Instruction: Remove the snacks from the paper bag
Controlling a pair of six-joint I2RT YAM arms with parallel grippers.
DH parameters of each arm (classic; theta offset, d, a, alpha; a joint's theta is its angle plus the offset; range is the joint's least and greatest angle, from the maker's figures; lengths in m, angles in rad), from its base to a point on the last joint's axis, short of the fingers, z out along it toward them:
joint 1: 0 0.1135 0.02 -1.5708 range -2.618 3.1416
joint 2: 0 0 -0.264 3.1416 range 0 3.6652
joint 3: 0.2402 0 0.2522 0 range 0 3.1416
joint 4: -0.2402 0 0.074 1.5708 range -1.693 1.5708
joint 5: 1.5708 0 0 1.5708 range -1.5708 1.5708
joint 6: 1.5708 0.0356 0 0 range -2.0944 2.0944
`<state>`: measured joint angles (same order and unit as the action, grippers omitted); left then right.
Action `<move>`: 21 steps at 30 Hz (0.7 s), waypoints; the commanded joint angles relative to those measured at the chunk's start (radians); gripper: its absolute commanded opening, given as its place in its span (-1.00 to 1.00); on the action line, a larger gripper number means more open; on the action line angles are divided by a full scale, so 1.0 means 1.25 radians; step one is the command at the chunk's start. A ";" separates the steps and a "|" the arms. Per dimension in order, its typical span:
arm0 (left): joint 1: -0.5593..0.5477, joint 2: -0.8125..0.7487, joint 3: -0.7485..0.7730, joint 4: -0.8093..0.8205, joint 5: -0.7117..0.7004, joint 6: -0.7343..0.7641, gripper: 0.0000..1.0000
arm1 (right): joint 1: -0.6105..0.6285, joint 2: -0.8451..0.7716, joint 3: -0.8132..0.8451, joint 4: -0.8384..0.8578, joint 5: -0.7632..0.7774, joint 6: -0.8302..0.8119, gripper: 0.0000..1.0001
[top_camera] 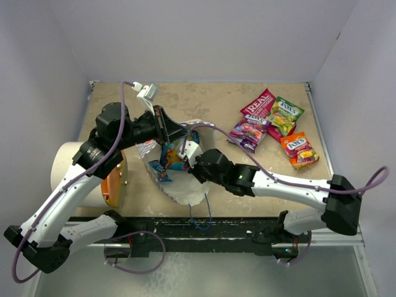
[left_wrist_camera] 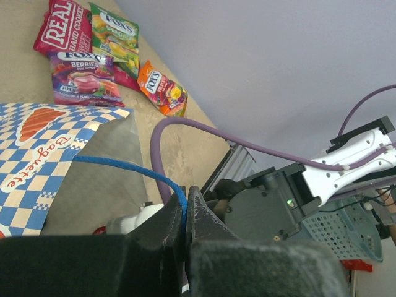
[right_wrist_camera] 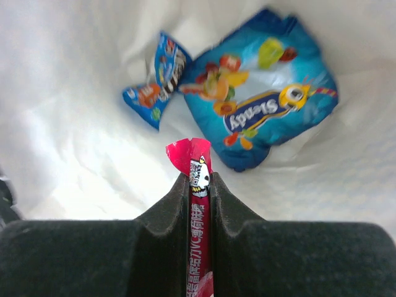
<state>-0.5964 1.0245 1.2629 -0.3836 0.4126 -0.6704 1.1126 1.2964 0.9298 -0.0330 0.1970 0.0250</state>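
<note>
The paper bag (top_camera: 182,185) lies open at the table's middle, its checkered side (left_wrist_camera: 37,154) showing in the left wrist view. My left gripper (top_camera: 184,132) (left_wrist_camera: 184,207) is shut on the bag's blue cord handle (left_wrist_camera: 124,166) and holds the mouth up. My right gripper (top_camera: 192,156) (right_wrist_camera: 198,179) is inside the bag, shut on a thin red snack packet (right_wrist_camera: 199,164). Deeper in lie a large blue packet (right_wrist_camera: 266,105) and a small blue one (right_wrist_camera: 158,77). Out on the table are a red packet (top_camera: 258,106), a green one (top_camera: 286,115), a purple one (top_camera: 246,133) and an orange one (top_camera: 299,150).
A white cylinder (top_camera: 67,164) with an orange lid (top_camera: 114,182) lies at the left, close to my left arm. The bag's other blue cord (top_camera: 199,219) hangs over the near table edge. White walls close in the back and both sides.
</note>
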 commanded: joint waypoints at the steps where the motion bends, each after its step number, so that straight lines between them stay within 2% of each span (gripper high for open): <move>1: 0.003 0.013 0.024 -0.035 -0.068 0.015 -1.00 | 0.001 -0.121 0.112 -0.046 0.019 0.011 -1.00; 6: 0.002 0.029 0.023 -0.049 -0.106 0.007 -1.00 | 0.001 -0.177 0.168 -0.122 0.007 -0.006 -1.00; 13: 0.003 0.045 0.026 -0.031 -0.121 -0.007 -1.00 | 0.001 -0.252 0.181 -0.126 0.023 -0.033 -1.00; 17: 0.002 0.050 0.051 -0.022 -0.127 -0.011 -1.00 | 0.001 -0.274 0.179 -0.119 0.136 -0.025 -1.00; 21: 0.003 0.049 0.072 -0.025 -0.141 -0.009 -1.00 | -0.001 -0.282 0.183 -0.096 0.353 -0.003 -1.00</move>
<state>-0.5957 1.0908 1.2888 -0.4576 0.2642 -0.6727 1.1126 0.9684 1.1332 -0.1986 0.3588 0.0097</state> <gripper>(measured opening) 0.014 0.148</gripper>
